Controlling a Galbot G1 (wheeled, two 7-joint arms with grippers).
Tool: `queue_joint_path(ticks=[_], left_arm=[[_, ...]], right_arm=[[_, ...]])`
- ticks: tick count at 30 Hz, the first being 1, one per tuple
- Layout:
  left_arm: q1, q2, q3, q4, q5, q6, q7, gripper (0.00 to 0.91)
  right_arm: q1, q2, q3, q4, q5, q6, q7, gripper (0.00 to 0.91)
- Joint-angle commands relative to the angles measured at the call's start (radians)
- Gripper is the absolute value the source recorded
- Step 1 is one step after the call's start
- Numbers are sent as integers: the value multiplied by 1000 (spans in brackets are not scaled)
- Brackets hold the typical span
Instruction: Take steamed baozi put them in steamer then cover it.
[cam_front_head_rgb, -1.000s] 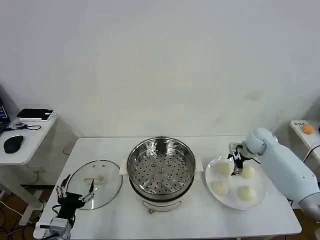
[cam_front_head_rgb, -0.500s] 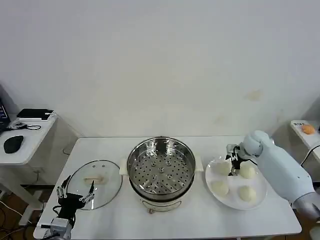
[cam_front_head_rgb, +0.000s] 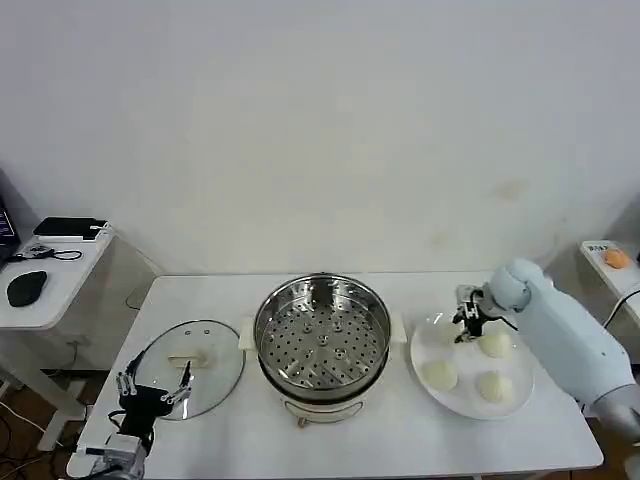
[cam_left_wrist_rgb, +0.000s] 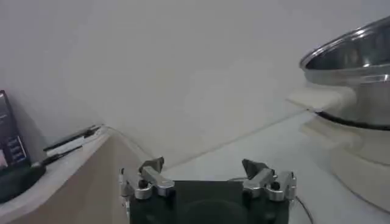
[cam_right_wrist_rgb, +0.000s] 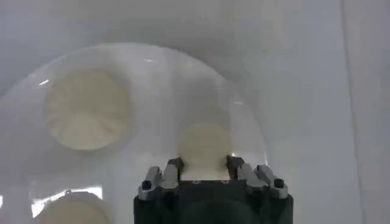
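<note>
Head view: right tool (cam_front_head_rgb: 467, 325) at the plate's (cam_front_head_rgb: 452, 398) far-left baozi (cam_front_head_rgb: 447, 334), steamer (cam_front_head_rgb: 322, 340) empty mid-bench, cover (cam_front_head_rgb: 190, 367) left by idle, spread left tool (cam_front_head_rgb: 152, 386); right wrist view: fingers part-open straddling that bun, now clamped, so pick step, next lift.

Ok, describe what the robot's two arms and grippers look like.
The right arm has a smooth, rounded white shell with a ball-like joint near the wrist. Its right gripper is small and black with silver metal finger links and dark tips. The left gripper is the same build: a black body, silver bolted links and dark pointed fingertips. Loose black cables show on both.
</note>
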Motion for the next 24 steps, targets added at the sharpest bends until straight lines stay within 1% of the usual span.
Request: queue_joint_path(ticks=[1,4,7,8,10,12,14,19,21,24], left_arm=[[0,1,1,0,-1,-1,0,907],[-2,2,3,0,-1,-1,0,907],[-6,3,2,0,0,2,-1,907],[-7,3,2,-1,0,4,-2,907],[-9,3,1,-1,1,9,-4,907],[-11,3,0,-1,4,18,-8,907],[-10,3,-1,-4,8,21,-7,907],[-9,-4,-8,-19,8,28,-11,907],[-8,-8,-10,-22,8,28,-13,907],[-7,-12,-13,-25,8,30,-16,907]], right_arm=[[10,-25,5,56,43,-8,0,504],[63,-54,-15,102,102,-31,-17,504],[148,-75,-91,154,171,-54,-26,504],[182,-76,-123,175,204,-63,-38,504],[243,-71,-165,195,251,-77,-41,504],[336,-49,-220,209,292,-93,-46,504],[427,-17,-284,212,353,-115,-48,504],[552,69,-371,193,456,-139,-58,504],[579,108,-390,177,481,-135,-69,504],[593,152,-410,163,477,-116,-74,504]])
